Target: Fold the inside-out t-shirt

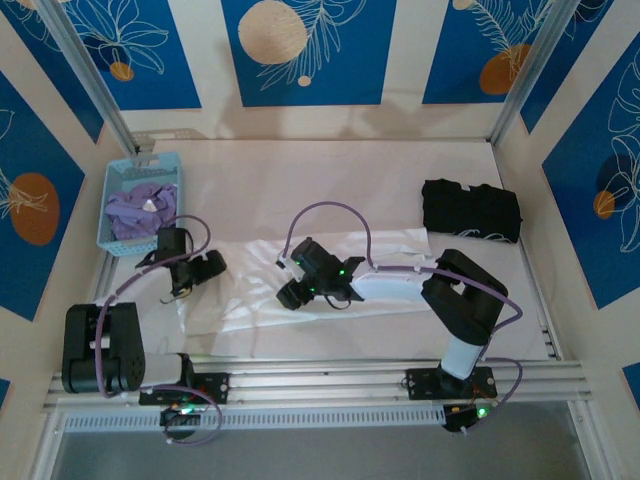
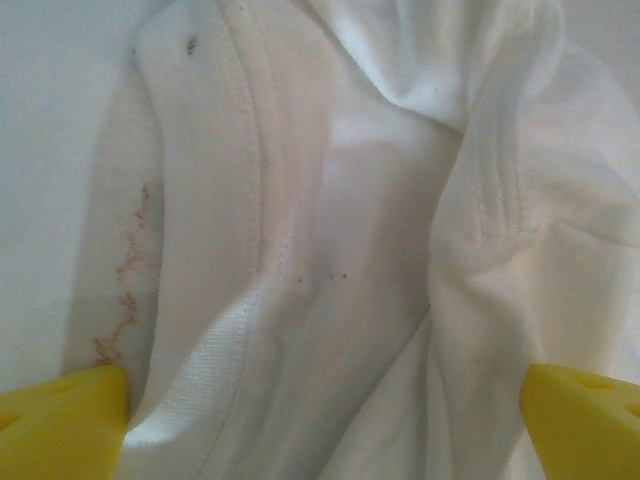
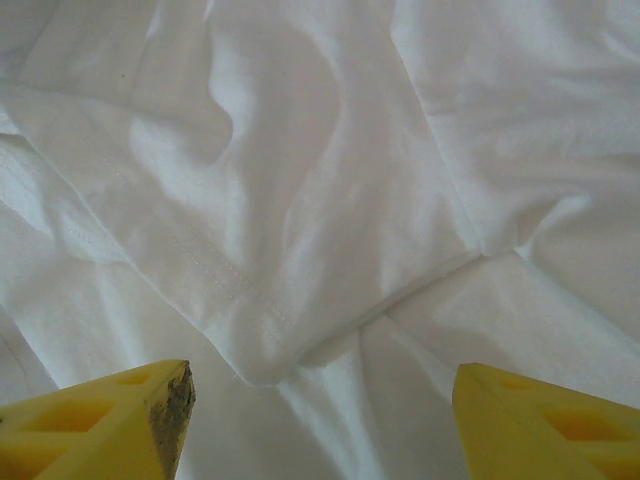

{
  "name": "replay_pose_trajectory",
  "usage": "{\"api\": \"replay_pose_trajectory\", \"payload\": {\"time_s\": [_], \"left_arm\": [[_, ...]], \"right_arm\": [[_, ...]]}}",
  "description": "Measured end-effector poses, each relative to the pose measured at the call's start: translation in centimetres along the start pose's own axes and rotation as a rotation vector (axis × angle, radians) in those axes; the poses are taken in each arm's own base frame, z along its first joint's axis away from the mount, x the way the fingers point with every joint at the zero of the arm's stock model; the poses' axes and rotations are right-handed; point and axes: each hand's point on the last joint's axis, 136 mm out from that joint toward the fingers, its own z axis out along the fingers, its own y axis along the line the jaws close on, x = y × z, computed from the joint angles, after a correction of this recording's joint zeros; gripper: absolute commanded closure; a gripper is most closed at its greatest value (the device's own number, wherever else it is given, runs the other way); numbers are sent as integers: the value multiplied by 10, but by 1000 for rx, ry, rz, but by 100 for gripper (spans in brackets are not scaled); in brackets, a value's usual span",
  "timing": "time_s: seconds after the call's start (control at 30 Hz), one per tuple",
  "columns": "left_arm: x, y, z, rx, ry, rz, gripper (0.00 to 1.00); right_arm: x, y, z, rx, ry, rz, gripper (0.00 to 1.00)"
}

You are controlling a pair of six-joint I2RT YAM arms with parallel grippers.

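With left fingers [image 2: 60, 425] spread wide, a shirt [image 2: 330, 250] seam between them; with right fingers [image 3: 100, 425] spread too, a folded corner between; gripping nothing.

The left gripper [image 2: 322, 425] hung over the inside-out t-shirt [image 2: 350, 200] with its jaws spread wide. One yellow fingertip [image 2: 60, 425] showed at each near corner, with nothing clamped between them. The white fabric lay in soft folds, and a stitched band [image 2: 255, 200] curved from far to near. On the left, the table [image 2: 50, 150] carried a reddish thread squiggle [image 2: 128, 270] just beside the fabric edge. A small dark mark [image 2: 190, 43] sat on the cloth, far left.
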Motion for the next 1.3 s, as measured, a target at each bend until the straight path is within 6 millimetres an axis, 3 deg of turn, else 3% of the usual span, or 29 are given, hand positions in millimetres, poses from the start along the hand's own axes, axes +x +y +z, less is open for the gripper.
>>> {"api": "replay_pose_trajectory", "payload": {"time_s": [0.1, 0.27, 0.5, 0.67, 0.83, 0.93, 1.17, 1.3], "left_arm": [[3, -7, 0, 35, 1, 11, 10], [11, -21, 1, 96, 22, 36, 29], [31, -41, 3, 202, 93, 48, 65], [35, -43, 6, 217, 103, 41, 100], [30, -38, 6, 180, 79, 46, 100], [20, -35, 2, 142, 55, 54, 100], [-44, -42, -39, 50, -102, 104, 100], [-80, -40, -68, -30, -181, 128, 100]], "right_arm": [[-1, 0, 0, -1, -3, 3, 30], [-1, 0, 0, 0, -2, 6, 30], [0, 0, 0, 0, -2, 9, 30], [1, 0, 1, 1, 1, 18, 31], [1, -4, 0, 11, 6, 31, 30], [-1, -12, -11, 21, -11, 51, 30], [-20, -48, -62, 71, -133, 143, 30], [-18, -70, -80, 107, -163, 188, 30]]}}
